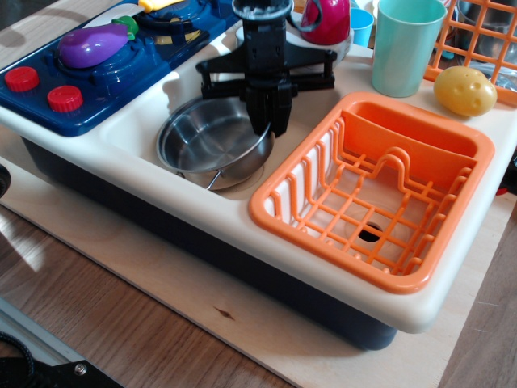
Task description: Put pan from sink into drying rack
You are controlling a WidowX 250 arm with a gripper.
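Pincer point(269, 121) clenched on right rim of tilted pan point(212, 144), over sink point(141, 129), beside drying rack point(373, 190).

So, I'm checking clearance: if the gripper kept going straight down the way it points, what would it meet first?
Probably the right rim of the small shiny steel pan, where the black gripper has its fingers closed; below that, the cream plastic sink floor. Depth is uncertain.

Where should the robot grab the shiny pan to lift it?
Grab the pan by its thin rim on the side nearest the rack, coming from above. It is wide and shallow, so only the rim fits. The gripper is pinched there.
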